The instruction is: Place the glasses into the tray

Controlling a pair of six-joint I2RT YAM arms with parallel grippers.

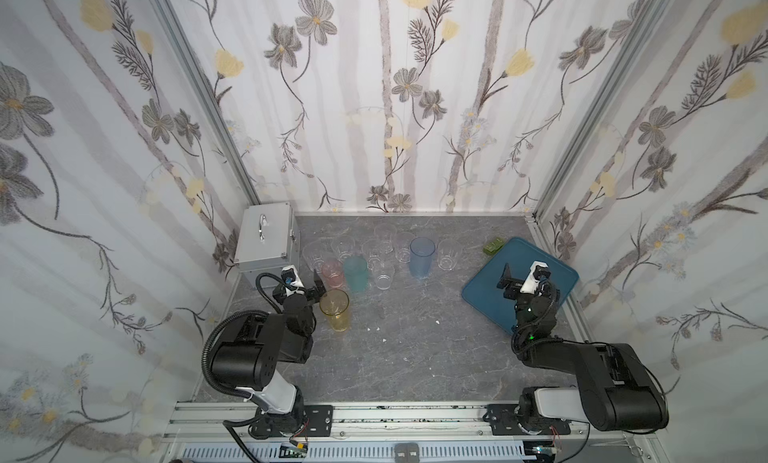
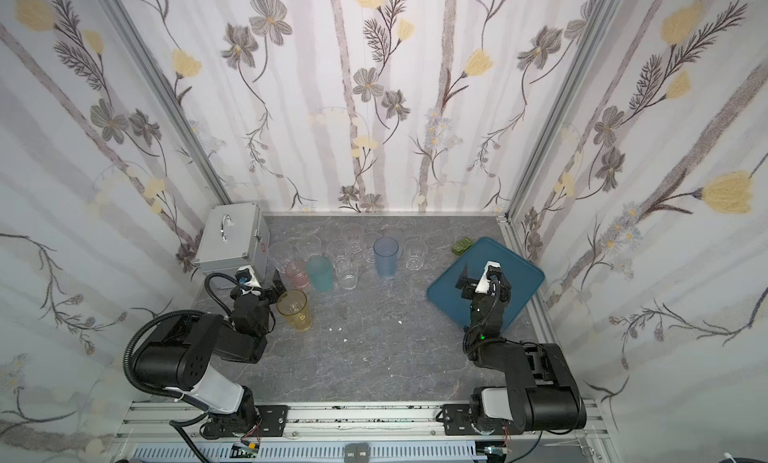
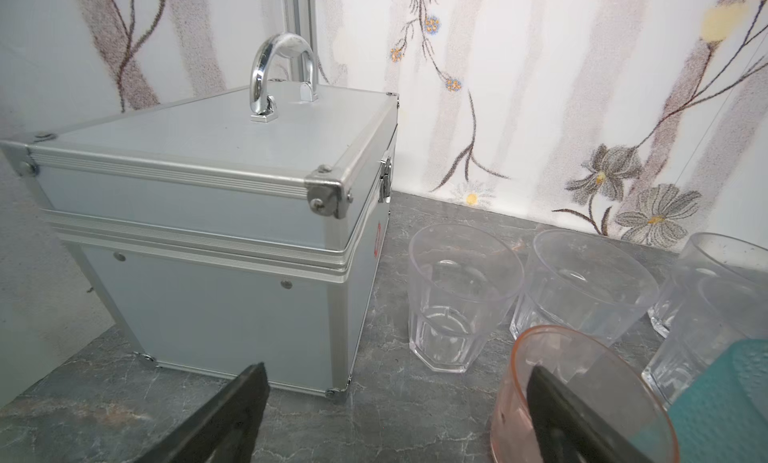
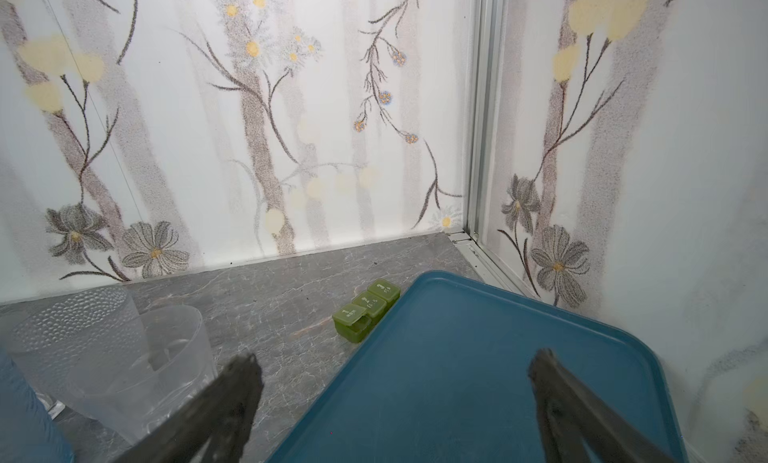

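The glasses stand upright on the grey table at the back left and middle. They are a yellow glass (image 1: 334, 311), a pink glass (image 1: 332, 272), a teal glass (image 1: 355, 274), a blue glass (image 1: 422, 257) and several clear glasses (image 1: 382, 276). The teal-blue tray (image 1: 486, 292) lies at the right. My left gripper (image 1: 307, 280) is open between the silver case and the pink glass (image 3: 511, 407), holding nothing. One of its fingers (image 3: 557, 402) overlaps the pink glass in the left wrist view. My right gripper (image 1: 524, 274) hangs open over the tray (image 4: 457, 378), holding nothing.
A silver metal case (image 1: 266, 240) with a handle stands in the back left corner, close to my left gripper (image 3: 397, 367). A small green pill box (image 4: 365, 311) lies against the tray's far edge. Walls close in the table on three sides.
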